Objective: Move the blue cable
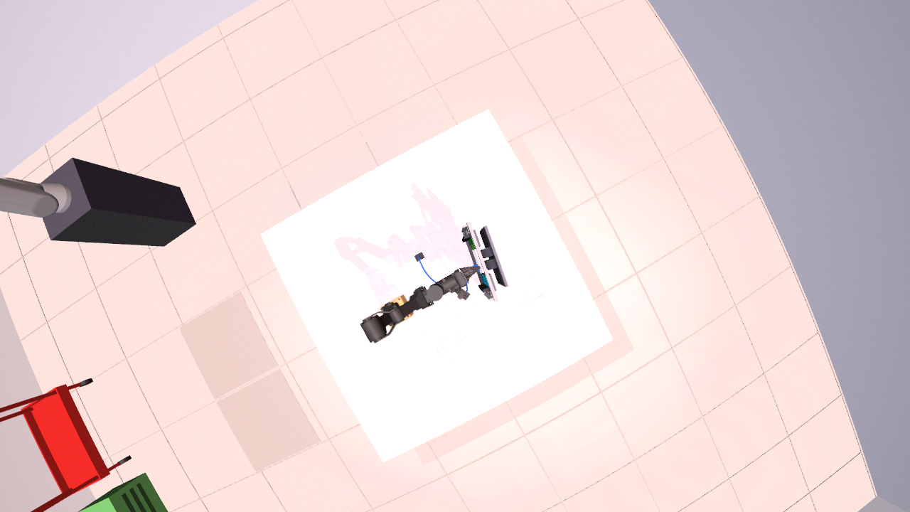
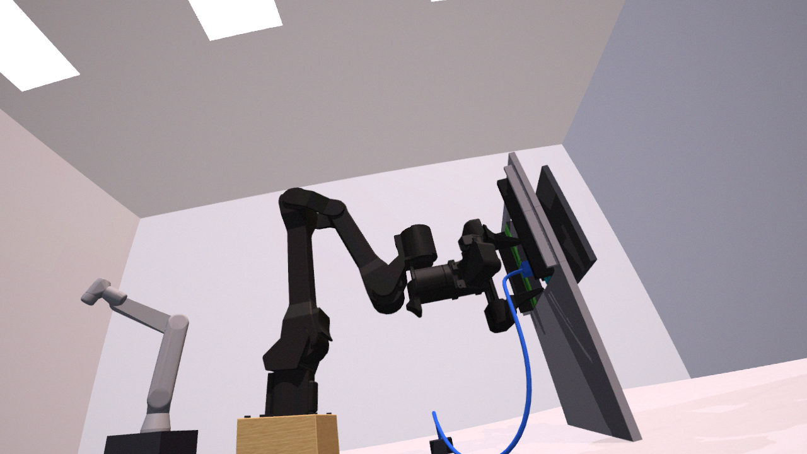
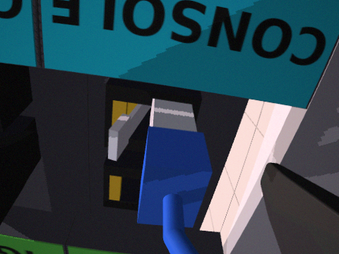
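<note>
- The surface (image 1: 375, 395) lies turned in the top view, its corners pointing up, right, down and left.
- The wooden block (image 1: 400, 299) (image 2: 276, 434) stands nearer the lower-left edge than the upper-right edge, with the black arm (image 1: 413, 303) (image 2: 301, 265) on top.
- The upright panel (image 2: 580, 350) stands between the middle of the surface and its upper-right edge.
- The jaws (image 1: 475, 269) (image 2: 529, 265) are spread wide at the front of the panel, with a gap on either side of the plug; they pinch nothing.
- The blue plug (image 2: 526, 269) (image 3: 176, 169) sits between the jaws without being gripped. Its clear nose (image 3: 174, 114) reaches into the opening under the teal label (image 3: 148, 53); how deep it sits, and whether it has clicked in, I cannot tell.
- The pale tab (image 3: 120, 137) sticks out at a slant beside the plug.
- The teal label reads CONSOLE, upside down in the wrist view. Whether this is the upper or lower server, I cannot tell.
- The blue cable (image 1: 424, 272) (image 2: 529, 361) (image 3: 173, 215) leaves the back of the plug and hangs in a loop.
- The small dark box (image 1: 419, 254) (image 2: 440, 445) is by the cable's far end, nearer the middle of the surface than any corner.
</note>
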Motion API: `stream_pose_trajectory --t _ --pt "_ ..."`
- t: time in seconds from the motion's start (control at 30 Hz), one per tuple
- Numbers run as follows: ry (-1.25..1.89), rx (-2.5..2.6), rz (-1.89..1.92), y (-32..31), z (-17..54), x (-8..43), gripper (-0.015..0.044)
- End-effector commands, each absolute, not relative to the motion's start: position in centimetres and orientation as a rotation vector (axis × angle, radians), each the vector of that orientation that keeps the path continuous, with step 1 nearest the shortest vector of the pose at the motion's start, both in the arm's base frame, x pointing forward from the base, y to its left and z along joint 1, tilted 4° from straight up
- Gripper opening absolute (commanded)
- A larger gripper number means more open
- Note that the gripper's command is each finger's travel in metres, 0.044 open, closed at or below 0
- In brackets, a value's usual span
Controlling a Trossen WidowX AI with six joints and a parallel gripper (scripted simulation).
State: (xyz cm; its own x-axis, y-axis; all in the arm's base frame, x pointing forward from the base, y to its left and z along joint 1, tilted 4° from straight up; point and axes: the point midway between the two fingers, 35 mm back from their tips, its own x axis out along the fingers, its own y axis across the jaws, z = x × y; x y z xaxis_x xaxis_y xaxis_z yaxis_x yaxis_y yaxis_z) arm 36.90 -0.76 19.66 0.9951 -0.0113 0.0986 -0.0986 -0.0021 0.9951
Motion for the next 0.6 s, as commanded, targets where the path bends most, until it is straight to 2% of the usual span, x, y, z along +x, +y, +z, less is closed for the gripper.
stream_pose_trajectory --t 0.0,0.57 --pt "-0.090 1.571 0.067 -0.7 19.6 36.6 0.0440" --pt "-0.089 1.572 0.066 -0.3 19.0 35.5 0.0440"
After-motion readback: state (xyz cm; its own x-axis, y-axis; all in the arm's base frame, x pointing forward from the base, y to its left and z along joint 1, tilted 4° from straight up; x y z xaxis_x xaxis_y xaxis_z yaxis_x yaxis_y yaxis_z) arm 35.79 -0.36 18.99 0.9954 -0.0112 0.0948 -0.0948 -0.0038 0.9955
